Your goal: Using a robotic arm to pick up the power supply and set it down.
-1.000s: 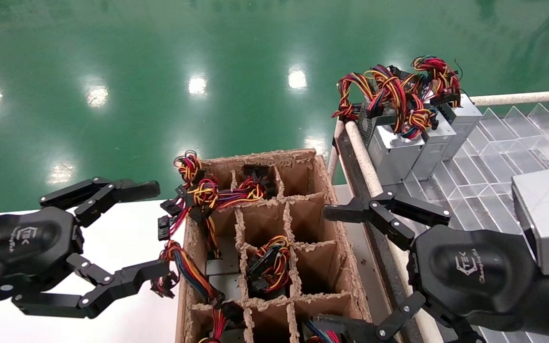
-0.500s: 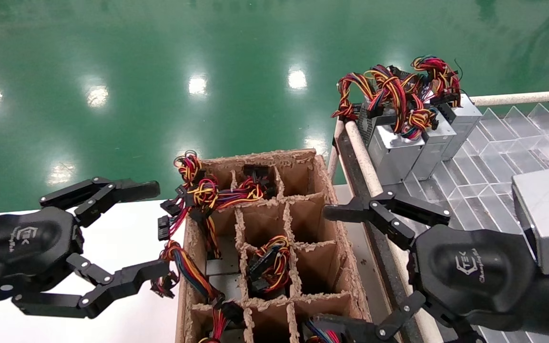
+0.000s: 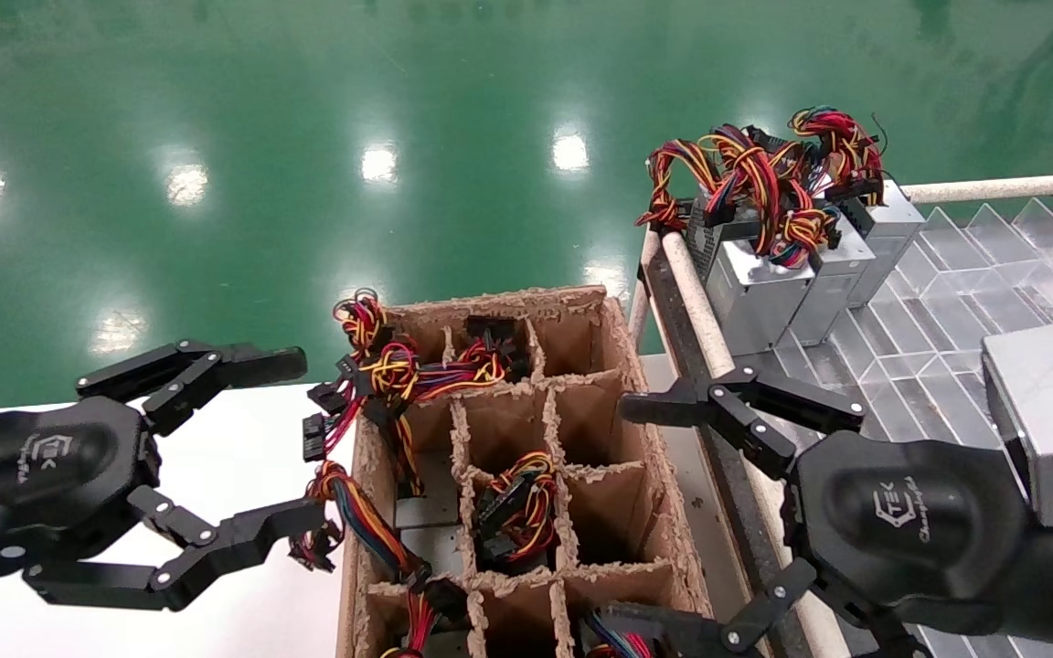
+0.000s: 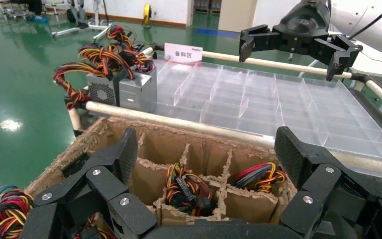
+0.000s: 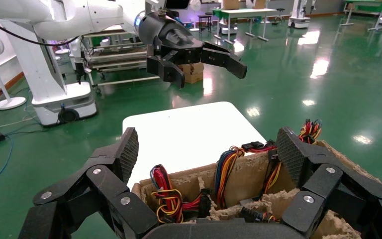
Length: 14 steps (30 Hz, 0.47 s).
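You are holding both grippers spread wide and empty: the left gripper [image 3: 293, 448] beside the cardboard box [image 3: 622, 366], the right gripper [image 3: 622, 521] flanking its other side. Several power supplies are sitting between them in several cells; their loose wires risk snagging the dividers.

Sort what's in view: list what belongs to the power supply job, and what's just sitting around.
Job:
- power supplies in the cardboard box
- clear divider tray, three supplies already standing there
- left gripper and right gripper, jaws open

Bystanders:
- white table
- green floor
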Motion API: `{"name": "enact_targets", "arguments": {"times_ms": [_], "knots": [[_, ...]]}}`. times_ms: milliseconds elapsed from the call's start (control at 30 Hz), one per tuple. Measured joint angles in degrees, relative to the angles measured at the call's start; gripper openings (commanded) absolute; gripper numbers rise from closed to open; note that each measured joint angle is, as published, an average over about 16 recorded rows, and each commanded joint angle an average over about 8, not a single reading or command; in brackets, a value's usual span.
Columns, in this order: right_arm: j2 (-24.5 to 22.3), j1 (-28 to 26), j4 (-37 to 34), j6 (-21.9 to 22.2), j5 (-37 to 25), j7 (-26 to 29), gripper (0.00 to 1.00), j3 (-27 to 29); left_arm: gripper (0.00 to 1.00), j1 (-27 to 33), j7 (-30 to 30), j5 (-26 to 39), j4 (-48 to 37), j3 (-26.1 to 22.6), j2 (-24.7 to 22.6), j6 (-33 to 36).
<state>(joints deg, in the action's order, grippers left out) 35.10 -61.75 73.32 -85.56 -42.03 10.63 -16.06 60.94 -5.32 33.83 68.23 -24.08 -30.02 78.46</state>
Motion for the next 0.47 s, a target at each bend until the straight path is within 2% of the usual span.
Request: {"name": "enact_targets", "arguments": {"times_ms": [467], "knots": [[0.0, 0.0, 0.0, 0.0, 0.0, 0.0, 1.0, 0.0, 1.0, 0.0, 0.0, 0.0, 0.0, 0.0, 0.0, 0.0]]}}
